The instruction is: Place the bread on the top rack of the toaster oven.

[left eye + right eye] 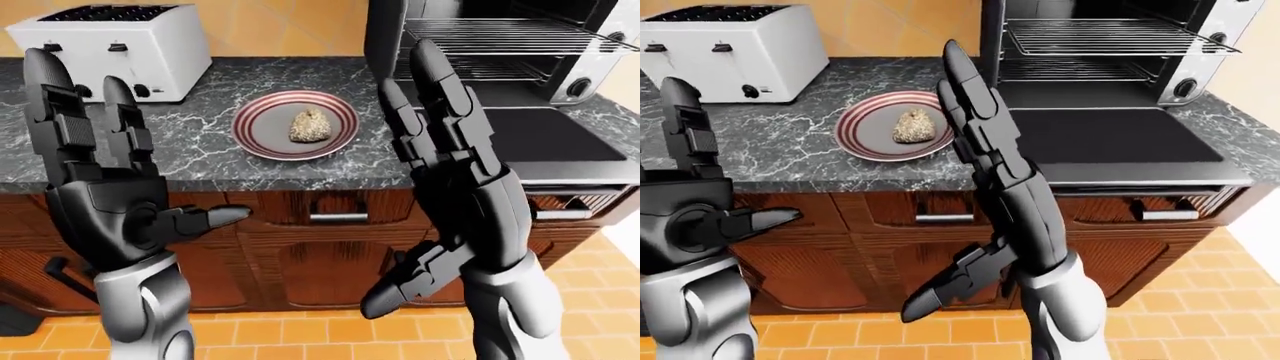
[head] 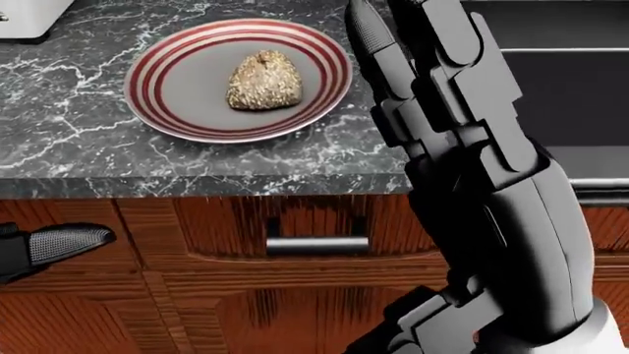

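Waiting, nothing grasped | brown seeded bread lump on red-striped round plate near dark marble tabletop edge | left hand, right hand released, empty | open toaster oven's wire top rack bare | pickup, placing remain

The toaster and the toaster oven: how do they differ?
The toaster is a closed white box with top slots; the toaster oven is silver and dark, its door folded down, wire racks showing. The toaster stands left of the striped plate in the right-eye view, the toaster oven right. Both sit on the marble counter.
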